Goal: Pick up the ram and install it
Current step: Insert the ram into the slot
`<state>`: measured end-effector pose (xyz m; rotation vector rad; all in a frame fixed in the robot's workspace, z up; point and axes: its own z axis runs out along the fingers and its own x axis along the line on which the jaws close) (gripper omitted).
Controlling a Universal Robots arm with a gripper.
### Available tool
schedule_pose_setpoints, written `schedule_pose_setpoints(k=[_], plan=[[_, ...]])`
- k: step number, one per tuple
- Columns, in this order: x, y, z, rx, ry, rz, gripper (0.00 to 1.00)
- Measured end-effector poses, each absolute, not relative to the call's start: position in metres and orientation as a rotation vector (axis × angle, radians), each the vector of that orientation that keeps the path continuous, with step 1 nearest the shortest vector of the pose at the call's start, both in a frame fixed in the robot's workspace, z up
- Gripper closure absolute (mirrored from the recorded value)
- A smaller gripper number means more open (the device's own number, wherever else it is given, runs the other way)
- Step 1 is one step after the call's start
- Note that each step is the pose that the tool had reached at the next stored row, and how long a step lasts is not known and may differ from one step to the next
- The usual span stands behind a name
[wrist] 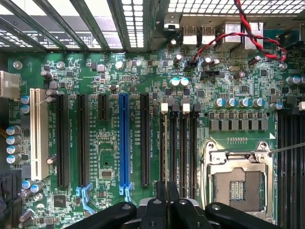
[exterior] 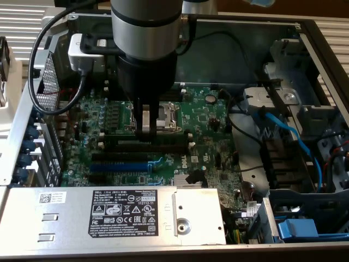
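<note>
From my remote seat, the arm reaches straight down into the open computer case over the green motherboard. The fingers are drawn in tight and pinch the ram by its top edge, about midway along its length. The ram stands on its long edge across the board, down at the black memory slots, just at 6 o'clock of the CPU socket in the exterior view. I can't make out whether it is pushed fully home in its slot or only resting on it.

Looking down from the wrist camera, I see the ram edge-on as a thin line clamped between the two dark fingers, and it lines up with one of the long black memory slots beside the CPU socket. The blue expansion slot lies parallel, a few slots over, and nothing touches it.

In the exterior view the blue expansion slot sits at about 7 o'clock from the fingers, apart from them. The silver power supply with its black label fills the 6 o'clock side of the case, and blue cables run through the bay at 3 o'clock, well apart from the arm
</note>
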<state>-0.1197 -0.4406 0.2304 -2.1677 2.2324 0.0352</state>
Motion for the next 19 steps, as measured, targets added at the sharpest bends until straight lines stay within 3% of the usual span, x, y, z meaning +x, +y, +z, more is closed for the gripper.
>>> schedule_pose_setpoints(k=[14,16,19], plan=[[-0.1197,-0.4406,0.2264,-2.168,2.232,0.035,0.88],[-0.1198,-0.4406,0.2264,-2.167,2.233,0.035,0.8],[-0.1197,-0.4406,0.2265,-2.168,2.232,0.035,0.8]])
